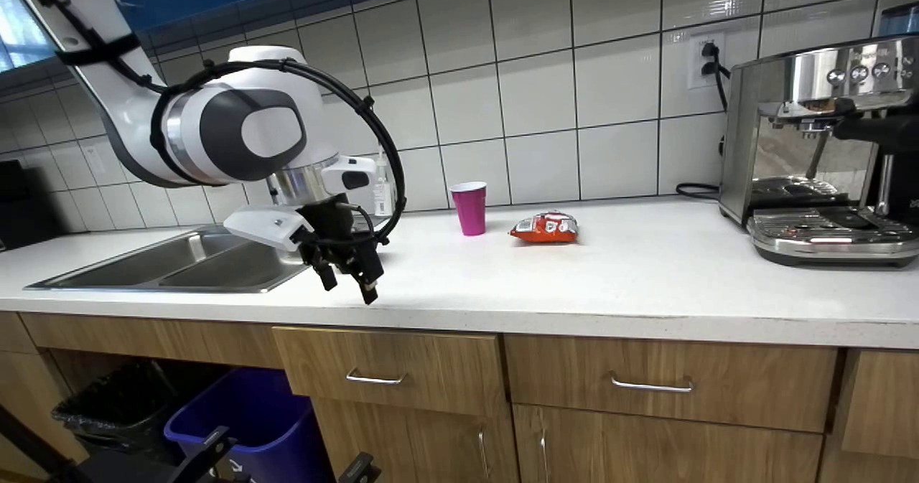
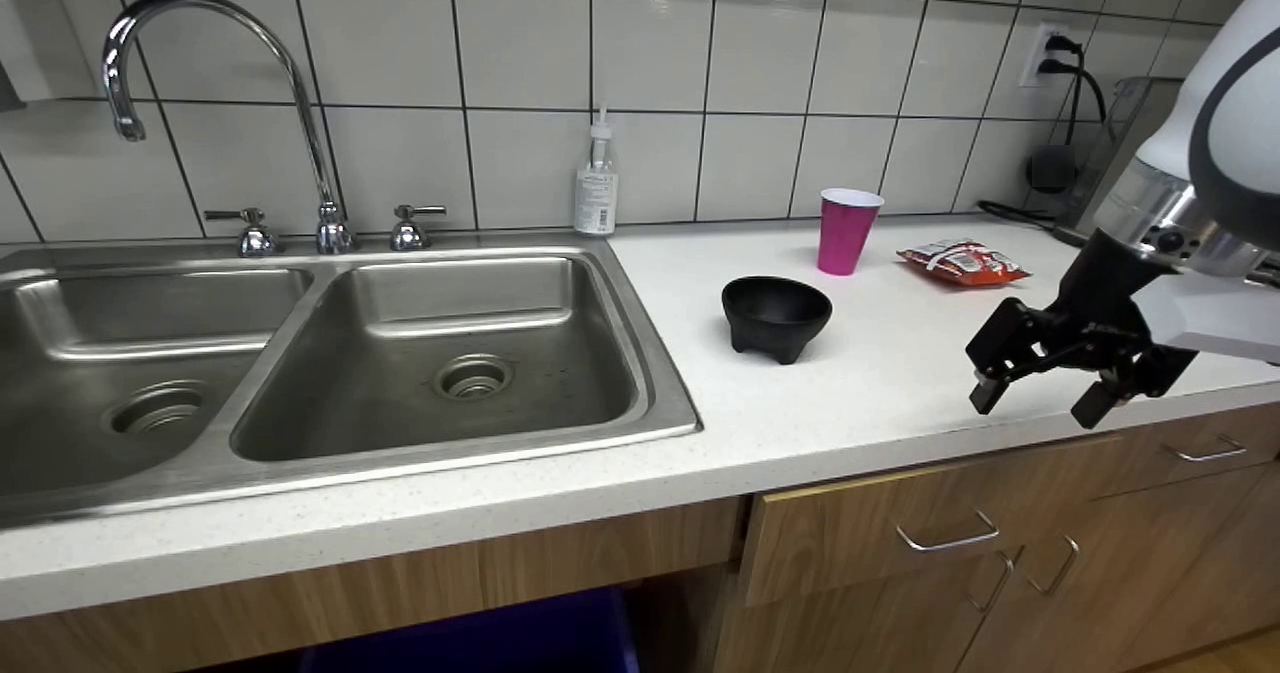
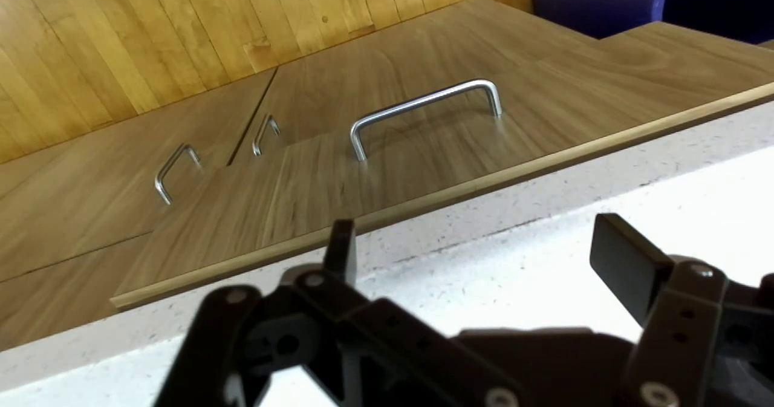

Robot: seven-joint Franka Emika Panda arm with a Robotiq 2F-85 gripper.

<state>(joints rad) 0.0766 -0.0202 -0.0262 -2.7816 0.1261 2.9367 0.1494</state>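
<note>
Above the front edge of the counter (image 1: 646,289), gripper (image 2: 1037,408) released, fingers spread apart. Nearest it: wooden drawer (image 1: 445,357), below the counter edge, front standing slightly proud of the cabinet (image 1: 675,447). Cup (image 1: 471,210) and snack bag (image 1: 547,229) appear in both exterior views, outside the wrist frame. Black bowl (image 2: 775,315) plain in an exterior view; black-bagged bin (image 1: 118,425) and front of the coffee machine (image 1: 797,95) in an exterior view. Wrist view gives the drawer handle (image 3: 426,100) close up: bar bows outward from the drawer face; long axis horizontal, parallel to the counter edge, slanting up rightward in that frame.
</note>
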